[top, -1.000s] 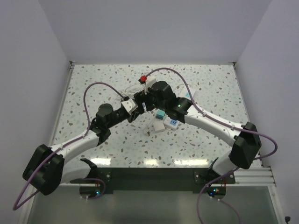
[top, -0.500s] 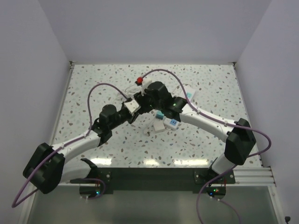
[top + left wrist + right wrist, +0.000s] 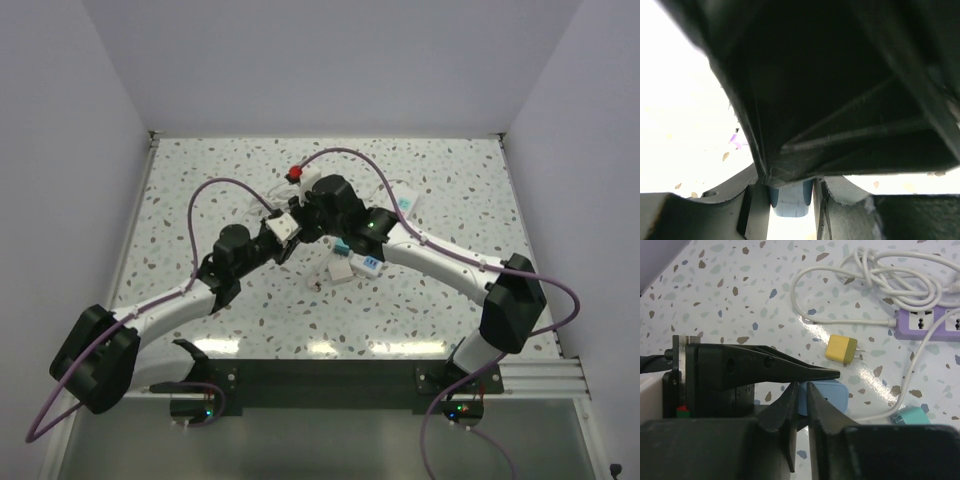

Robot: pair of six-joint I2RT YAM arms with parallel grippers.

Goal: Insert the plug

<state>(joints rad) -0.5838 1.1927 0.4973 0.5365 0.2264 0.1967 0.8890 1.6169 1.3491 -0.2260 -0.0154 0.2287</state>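
At centre of the speckled terrazzo table point(image 3: 470, 190), the L gripper point(image 3: 836, 374) and R gripper point(image 3: 801, 389) meet tip to tip. The top view shows only the 2 arms crossing there, w/ 3 small white-and-teal plastic adaptor blocks point(image 3: 370, 263) clustered at 4 o'clock of the tips.

The R wrist view shows what the arms hide:
- 1 pale-blue square plastic plug point(image 3: 832, 395), just behind the R tips and under the L tip
- 1 yellow cube plug point(image 3: 841, 349) at 1 o'clock
- 1 teal plug point(image 3: 910, 416) at 4 o'clock
- 1 lavender plastic power strip point(image 3: 927, 322) at 2 o'clock, well apart from the blue plug
- 1 coiled white cord point(image 3: 890, 270) at 12–1 o'clock

The L wrist view is mostly blocked by a dark shape point(image 3: 840, 90) near the lens. At 6 o'clock of the frame it shows the blue plug pinched in the L gripper, which is clamped on it.

The R fingers are drawn together w/ only a sliver between, and nothing is seen in them.

Vs 1 s ago, the R jaws have gone from wide to closed and the R arm has swung toward 9 o'clock. The L grip is unchanged.
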